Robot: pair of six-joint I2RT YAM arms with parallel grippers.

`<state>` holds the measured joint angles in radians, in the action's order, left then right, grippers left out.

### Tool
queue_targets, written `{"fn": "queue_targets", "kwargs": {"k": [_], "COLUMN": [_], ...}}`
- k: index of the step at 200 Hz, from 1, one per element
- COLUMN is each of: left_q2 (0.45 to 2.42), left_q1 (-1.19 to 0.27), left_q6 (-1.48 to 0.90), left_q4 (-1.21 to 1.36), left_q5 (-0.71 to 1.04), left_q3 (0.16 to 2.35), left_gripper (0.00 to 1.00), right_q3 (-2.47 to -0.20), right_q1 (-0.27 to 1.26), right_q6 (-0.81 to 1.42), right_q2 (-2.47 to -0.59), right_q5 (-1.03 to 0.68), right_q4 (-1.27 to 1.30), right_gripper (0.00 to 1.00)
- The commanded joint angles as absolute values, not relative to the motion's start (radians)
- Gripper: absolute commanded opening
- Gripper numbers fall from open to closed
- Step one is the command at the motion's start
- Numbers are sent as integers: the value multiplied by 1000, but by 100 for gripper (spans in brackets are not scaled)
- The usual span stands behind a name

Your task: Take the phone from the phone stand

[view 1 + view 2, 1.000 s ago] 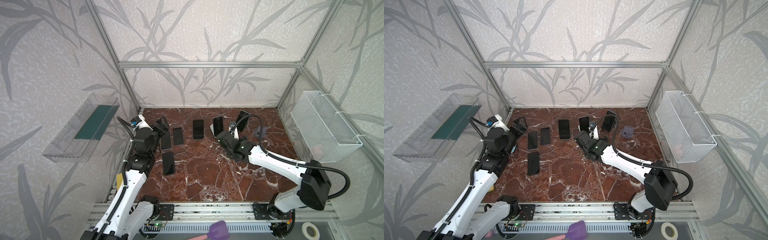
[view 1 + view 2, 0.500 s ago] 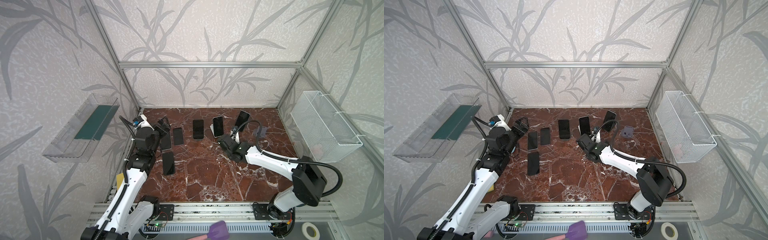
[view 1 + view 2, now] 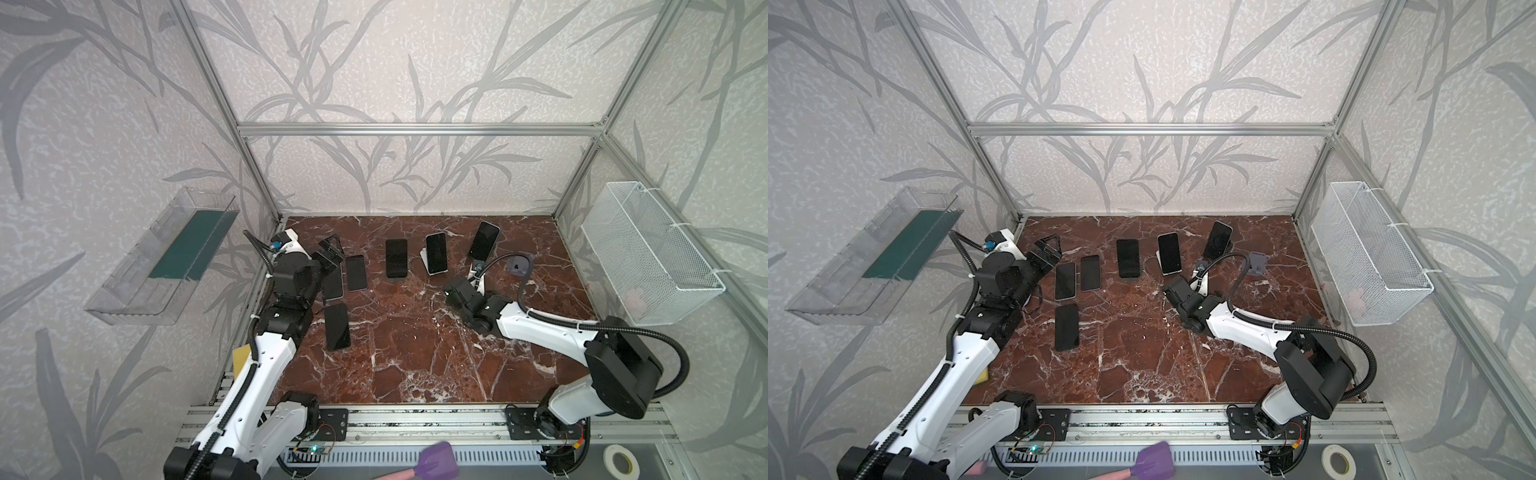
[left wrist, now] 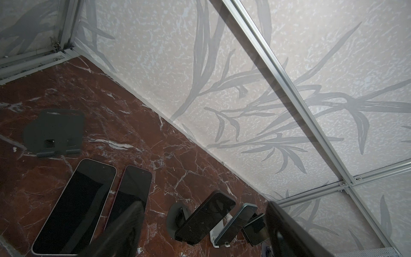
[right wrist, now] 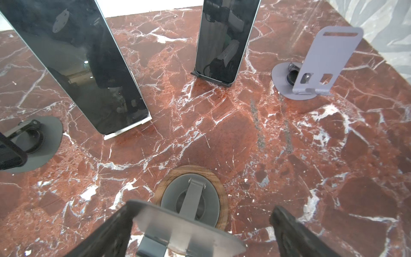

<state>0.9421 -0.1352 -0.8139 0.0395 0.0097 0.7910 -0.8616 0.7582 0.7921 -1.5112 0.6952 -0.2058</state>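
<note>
Dark-screened phone [image 5: 77, 66] on white stand [image 5: 127, 131], right hand [image 5: 202, 210] astride grey stand [image 5: 189, 231]

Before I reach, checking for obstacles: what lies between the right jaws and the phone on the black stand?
Right wrist view: an empty grey stand, then bare marble.
</note>
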Motion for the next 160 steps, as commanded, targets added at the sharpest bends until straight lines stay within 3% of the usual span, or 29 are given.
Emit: {"fn": "queue_targets", "kwargs": {"k": [1,25,74,103,160], "left_q2": [935,934,930,928,922], "left_q1": [-131,-131,-130,-130,-130], "left_q6": [-825,-822,-828,-826,-837], "left_q4": [73,72,76,77,84], "left_q5": [18,6,18,18,38], "left_q3": [793,791,790,790,791], "left_gripper": [86,86,86,86,86], "right_q3": [-830,-798,-823,-814,-754], "right_q1": [755,765,770,787,808], "right_q6": [857,839,841,893,844], "right_q2": [-1530,-1539,-1543,-1562,-1507], "right_q5": [671,692,729,796,851], "right_q4": [-168,-49,-50,-50,-34], "right_gripper": [96,96,97,84,78]}}
